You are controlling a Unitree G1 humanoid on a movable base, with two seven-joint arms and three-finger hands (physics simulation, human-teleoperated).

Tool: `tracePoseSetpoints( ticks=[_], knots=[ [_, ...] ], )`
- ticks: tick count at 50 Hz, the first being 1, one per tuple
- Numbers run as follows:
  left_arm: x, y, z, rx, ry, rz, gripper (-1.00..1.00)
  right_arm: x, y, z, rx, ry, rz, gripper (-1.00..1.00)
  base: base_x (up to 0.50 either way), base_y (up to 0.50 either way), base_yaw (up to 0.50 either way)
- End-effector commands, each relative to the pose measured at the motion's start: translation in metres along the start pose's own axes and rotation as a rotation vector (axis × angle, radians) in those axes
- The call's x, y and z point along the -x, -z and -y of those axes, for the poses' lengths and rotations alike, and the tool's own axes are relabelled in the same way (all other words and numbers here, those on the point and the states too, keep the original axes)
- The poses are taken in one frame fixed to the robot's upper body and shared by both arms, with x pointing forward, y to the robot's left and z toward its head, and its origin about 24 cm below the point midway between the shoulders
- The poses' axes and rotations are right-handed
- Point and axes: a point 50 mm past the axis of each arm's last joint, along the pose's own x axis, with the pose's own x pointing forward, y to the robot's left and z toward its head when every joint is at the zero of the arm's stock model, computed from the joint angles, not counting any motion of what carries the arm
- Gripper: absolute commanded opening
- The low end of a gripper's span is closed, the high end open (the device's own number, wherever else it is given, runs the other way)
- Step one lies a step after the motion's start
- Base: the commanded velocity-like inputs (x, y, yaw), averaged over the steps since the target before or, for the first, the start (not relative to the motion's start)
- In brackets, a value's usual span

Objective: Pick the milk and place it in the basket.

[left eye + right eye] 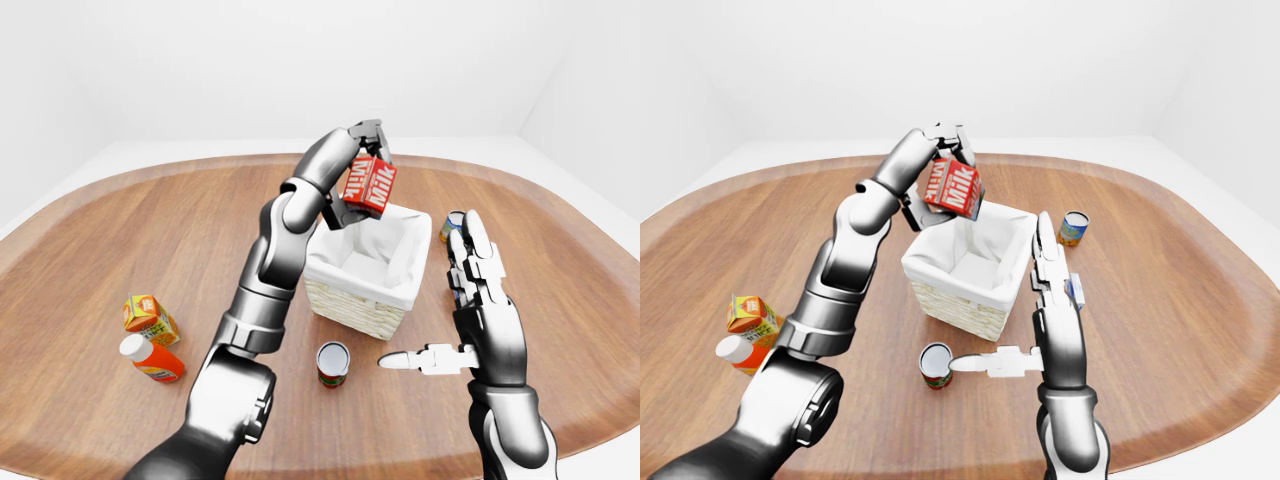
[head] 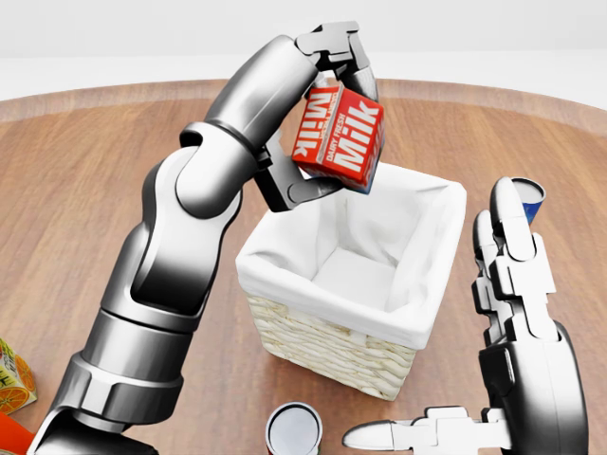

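Note:
My left hand [image 2: 327, 118] is shut on the red milk carton [image 2: 340, 140], holding it tilted in the air over the upper left corner of the basket [image 2: 353, 284]. The basket is wicker with a white cloth lining and nothing shows inside it. At the lower right of the head view my right hand [image 2: 493, 370] stands open beside the basket, its fingers stretched upward and its thumb pointing left, touching nothing.
A can [image 2: 294, 428] stands just below the basket and another can [image 1: 1073, 228] stands to its upper right. An orange juice carton [image 1: 148, 317] and an orange bottle [image 1: 150, 358] sit at the table's left. The wooden table [image 1: 150, 240] is round-edged.

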Motion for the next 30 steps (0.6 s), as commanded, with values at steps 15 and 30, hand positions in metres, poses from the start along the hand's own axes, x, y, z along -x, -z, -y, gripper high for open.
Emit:
tracePoseSetpoints(
  ticks=[15,30],
  knots=[
    [-0.026,0.013,0.001,0.102,-0.011,-0.095,-1.0,0.0,-0.001,0.001,-0.002,0.001,-0.001,1.0,0.0,0.0,0.0],
    [-0.035,0.026,0.012,0.141,0.007,-0.159,-1.0,0.0,0.001,0.001,-0.003,0.001,-0.002,1.0,0.0,0.0,0.0]
  ],
)
